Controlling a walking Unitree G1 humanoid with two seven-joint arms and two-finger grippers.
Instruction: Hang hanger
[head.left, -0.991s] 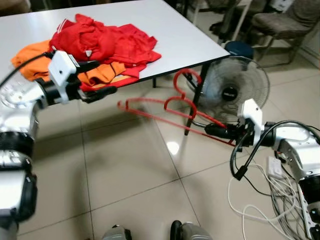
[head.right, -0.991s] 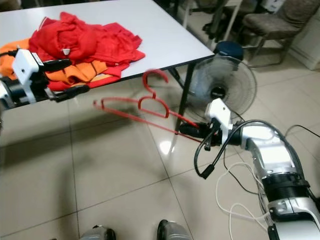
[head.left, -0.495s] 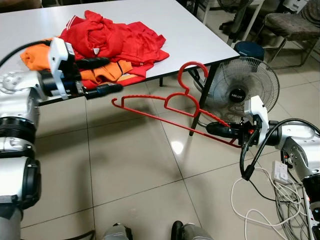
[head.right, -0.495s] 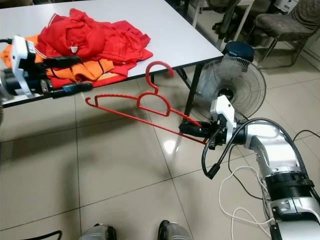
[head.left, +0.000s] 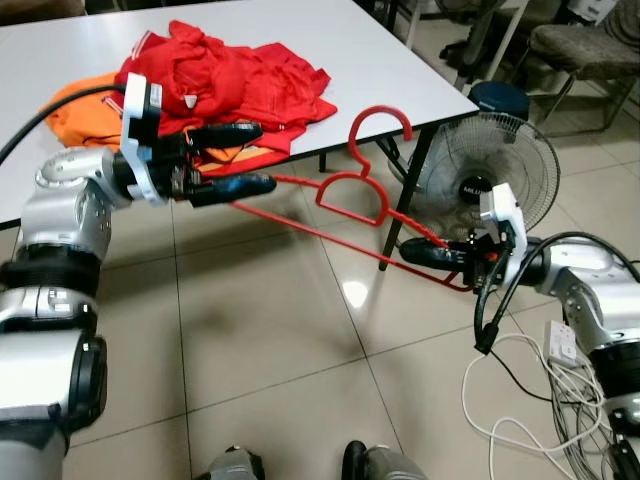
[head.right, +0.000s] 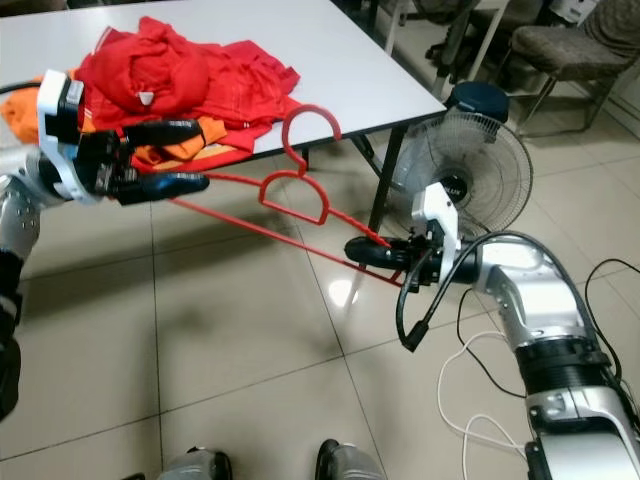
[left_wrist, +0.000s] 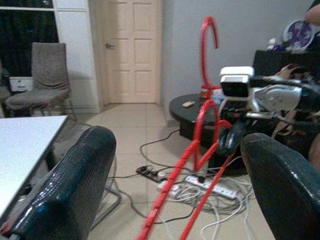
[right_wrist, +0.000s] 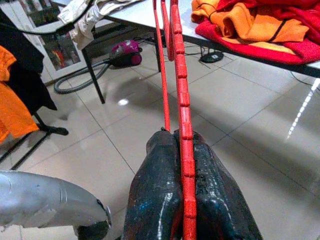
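Since 1 s ago the left claw (head.left: 245, 158) has swung in from beside the clothes toward the red hanger (head.left: 352, 195) & now sits at its far shoulder tip; hanger itself has come up a bit, w/ the hook (head.left: 380, 125) nearer the bench (head.left: 400, 70) edge. Camera shifted too, so part of that change is the view

Right claw (head.left: 420, 252) is pressed together, pinching the hanger's near end; right wrist view shows the red bar (right_wrist: 181, 115) clamped between both fingers. Left claw fingers are spread, one above & one below the other end; left wrist view has the red bars (left_wrist: 172, 200) running up between the two pads (left_wrist: 75, 185), not yet gripped as far as I can tell. Hanger is held in the air, tilted, between bench edge & floor, in front of the fan (head.left: 490, 175)

Handling, my guess: thin plastic frame, light, fairly stiff but will flex & twist if held by one tip only. Ridged bar, could slip or rotate in a pinch. Best hold looks like the shoulder ends or the neck below the hook, leaving the hook free

No containers in view; clothes pile (head.left: 225, 80) lies loose on the bench
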